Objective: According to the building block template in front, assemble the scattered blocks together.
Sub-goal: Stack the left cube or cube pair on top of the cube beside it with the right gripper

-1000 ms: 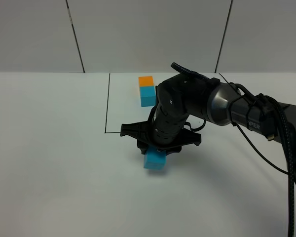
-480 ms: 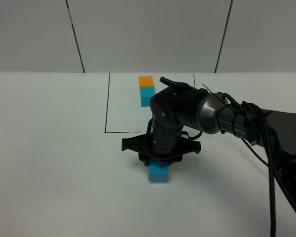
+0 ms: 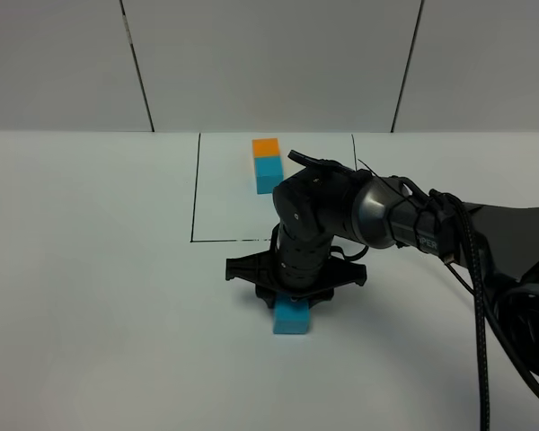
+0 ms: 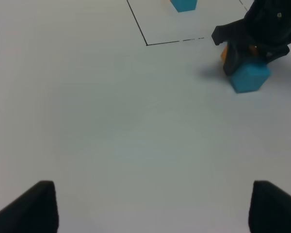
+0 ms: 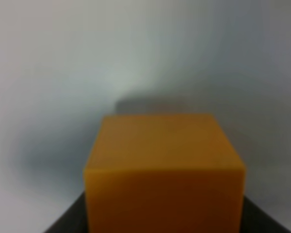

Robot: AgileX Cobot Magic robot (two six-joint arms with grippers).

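Observation:
The building block template (image 3: pixel 267 164), an orange cube joined to a cyan one, lies at the back of the black outline; its cyan end (image 4: pixel 183 5) also shows in the left wrist view. My right gripper (image 3: pixel 292 296) points down just in front of the outline, shut on the orange block (image 5: pixel 165 165), of which only a sliver (image 4: pixel 224 53) shows from the left wrist. The cyan block (image 3: pixel 292 316) sits pressed against it on the near side, low on the table. My left gripper (image 4: pixel 157 208) hovers open and holds nothing, far from the blocks.
The black outline (image 3: pixel 193 197) frames a rectangle on the white table (image 3: pixel 90 296). The right arm and its cables (image 3: pixel 485 269) stretch in from the right edge. A grey panelled wall (image 3: pixel 269 63) stands behind the table.
The right gripper has moved toward the near edge and down, out of the outline's front line. The cyan block came with it and now sits level and low.

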